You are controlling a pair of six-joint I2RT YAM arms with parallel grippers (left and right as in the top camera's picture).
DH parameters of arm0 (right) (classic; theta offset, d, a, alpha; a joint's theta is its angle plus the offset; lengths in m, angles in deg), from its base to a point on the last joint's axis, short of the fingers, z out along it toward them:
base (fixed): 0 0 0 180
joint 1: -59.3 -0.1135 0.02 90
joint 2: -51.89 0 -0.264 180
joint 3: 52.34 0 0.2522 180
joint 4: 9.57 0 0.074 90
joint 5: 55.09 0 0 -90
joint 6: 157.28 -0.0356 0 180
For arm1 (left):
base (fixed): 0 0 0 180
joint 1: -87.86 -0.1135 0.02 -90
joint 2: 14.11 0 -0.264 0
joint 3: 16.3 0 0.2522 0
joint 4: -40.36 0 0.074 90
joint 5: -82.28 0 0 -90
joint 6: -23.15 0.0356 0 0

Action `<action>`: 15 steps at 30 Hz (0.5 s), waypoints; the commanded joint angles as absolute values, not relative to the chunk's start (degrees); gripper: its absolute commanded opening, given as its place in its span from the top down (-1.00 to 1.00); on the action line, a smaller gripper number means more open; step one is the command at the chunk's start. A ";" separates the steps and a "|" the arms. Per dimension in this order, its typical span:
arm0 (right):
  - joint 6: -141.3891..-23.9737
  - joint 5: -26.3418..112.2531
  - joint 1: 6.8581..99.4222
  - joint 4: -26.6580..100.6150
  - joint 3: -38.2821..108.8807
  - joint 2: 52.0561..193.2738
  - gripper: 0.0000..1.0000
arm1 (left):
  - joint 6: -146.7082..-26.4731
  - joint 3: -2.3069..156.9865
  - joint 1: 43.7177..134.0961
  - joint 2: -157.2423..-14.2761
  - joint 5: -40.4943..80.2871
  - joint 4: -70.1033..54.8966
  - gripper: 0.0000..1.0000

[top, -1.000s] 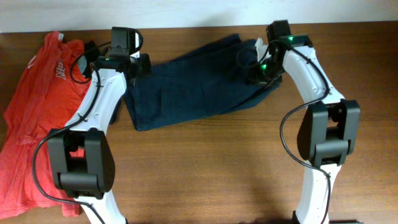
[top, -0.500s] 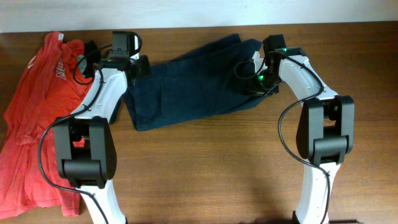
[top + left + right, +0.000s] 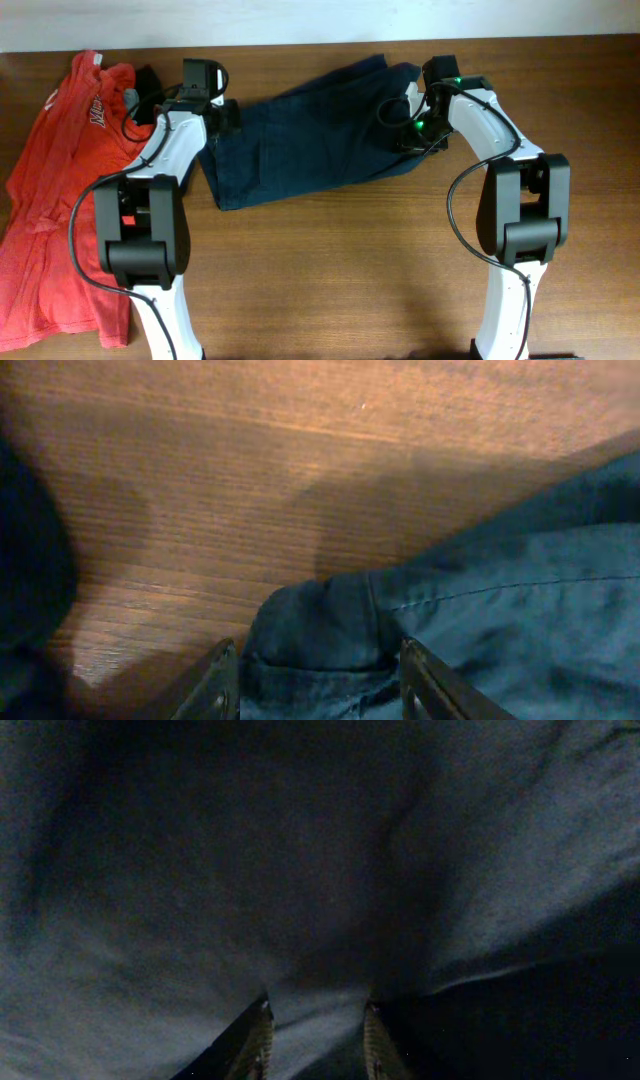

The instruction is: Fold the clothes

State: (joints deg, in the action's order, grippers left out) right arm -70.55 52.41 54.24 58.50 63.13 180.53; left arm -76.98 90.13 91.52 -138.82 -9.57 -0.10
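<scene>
Dark blue jeans lie spread across the back of the table. My left gripper is at their left end. In the left wrist view its fingers stand wide apart, open, with a bunched denim hem between them. My right gripper is on the jeans' right end. In the right wrist view its fingers are part open over the dark cloth, with creases under them.
A red T-shirt lies flat along the left side of the wooden table, reaching its front left corner. The table's back edge meets a pale wall just behind both grippers.
My right gripper has moved slightly toward the front. My left arm has shifted a little at the jeans' left end.
</scene>
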 commanded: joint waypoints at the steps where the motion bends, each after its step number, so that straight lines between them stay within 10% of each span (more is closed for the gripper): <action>1: -70.94 52.93 54.03 58.39 62.57 180.64 0.29 | -76.68 90.15 91.37 -140.22 -8.71 0.47 -0.04; 6: -70.92 52.93 54.03 58.39 62.57 180.64 0.29 | -76.68 90.15 91.39 -140.22 -7.73 1.30 0.13; 15: -70.92 52.91 54.03 58.45 62.57 180.64 0.29 | -76.66 90.15 91.34 -140.22 -7.05 -0.66 0.99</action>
